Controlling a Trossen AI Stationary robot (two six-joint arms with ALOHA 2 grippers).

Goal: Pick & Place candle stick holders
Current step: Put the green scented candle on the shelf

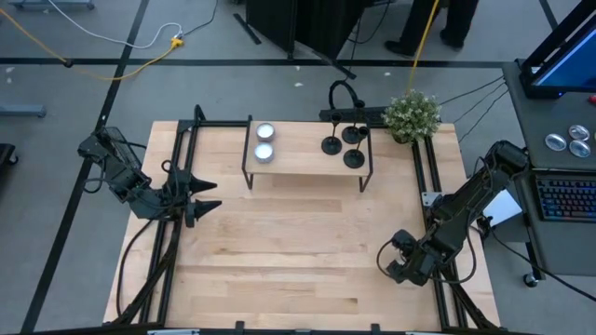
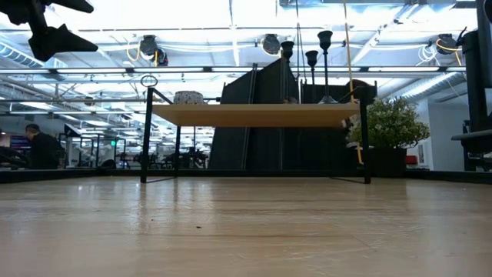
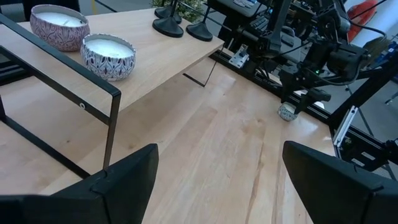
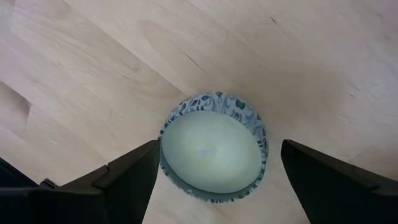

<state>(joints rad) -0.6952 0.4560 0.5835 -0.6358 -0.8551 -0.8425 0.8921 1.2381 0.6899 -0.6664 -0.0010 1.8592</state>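
Here the three candle stick holders stand close together at the right end of a small raised shelf, upper middle of the high view, with two patterned candle tins at the shelf's left end. In the low view their tall stems rise well above the shelf board. None has been lifted yet.

The left hand hangs at the left edge of the counter, its fingers spread and holding nothing. The right hand sits low at the lower right of the high view, pointing down at a third candle tin on the counter; its fingers stand apart on either side of the tin, and I cannot tell whether they touch it.

As I judge it, the step in hand is a grasp of the third candle tin. The right hand is already over it. It would do well to close on the tin's sides before rising.

The shelf's thin black frame, the cables at its back and the plant at its right corner crowd the approach. The broad bare counter in front offers open room to set holders down.
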